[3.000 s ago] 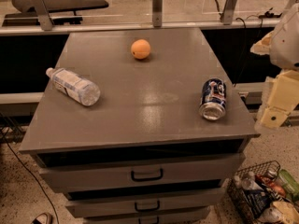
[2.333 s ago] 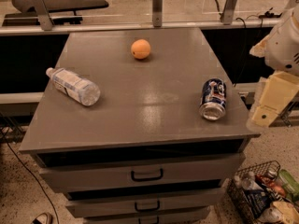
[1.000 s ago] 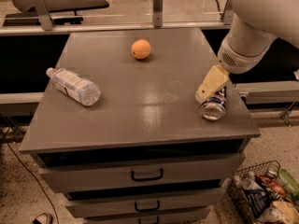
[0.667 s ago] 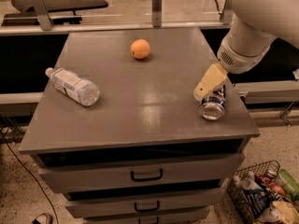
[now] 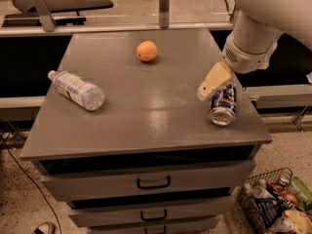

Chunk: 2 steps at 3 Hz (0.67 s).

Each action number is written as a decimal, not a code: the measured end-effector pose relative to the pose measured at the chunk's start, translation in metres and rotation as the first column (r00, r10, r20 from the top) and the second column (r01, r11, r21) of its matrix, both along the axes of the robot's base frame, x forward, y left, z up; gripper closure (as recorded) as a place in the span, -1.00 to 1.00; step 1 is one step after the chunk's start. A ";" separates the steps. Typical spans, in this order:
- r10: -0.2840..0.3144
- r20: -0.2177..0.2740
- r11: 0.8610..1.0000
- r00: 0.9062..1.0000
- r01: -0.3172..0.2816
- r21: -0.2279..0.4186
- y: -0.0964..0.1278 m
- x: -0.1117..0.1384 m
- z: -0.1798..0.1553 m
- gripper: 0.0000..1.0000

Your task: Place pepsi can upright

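Partly hidden behind the gripper (image 5: 212, 83), the pepsi can (image 5: 223, 108) lies sideways near the right edge of the cabinet top (image 5: 146, 111); gripper's opening: cannot tell

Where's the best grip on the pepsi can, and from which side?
Mid-body, across the round side wall, coming down from above. The pepsi can lies on its side near the right edge of the cabinet top, long axis roughly front to back, with a silver end facing front, so the wall is the easier hold. The gripper hovers over its rear left.
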State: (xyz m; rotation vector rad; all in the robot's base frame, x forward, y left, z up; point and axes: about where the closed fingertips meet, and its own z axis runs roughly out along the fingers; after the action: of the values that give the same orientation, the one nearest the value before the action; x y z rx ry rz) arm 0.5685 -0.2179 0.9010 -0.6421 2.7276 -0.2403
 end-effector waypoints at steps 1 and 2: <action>-0.169 -0.036 0.984 0.985 0.171 0.052 0.007 0.007 -0.002 -1.00; -0.329 -0.073 0.938 0.942 0.335 0.093 0.012 0.014 -0.016 -1.00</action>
State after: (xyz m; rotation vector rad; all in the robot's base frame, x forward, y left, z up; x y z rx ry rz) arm 0.5825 -0.2055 0.8851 -0.1571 2.8691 -0.1572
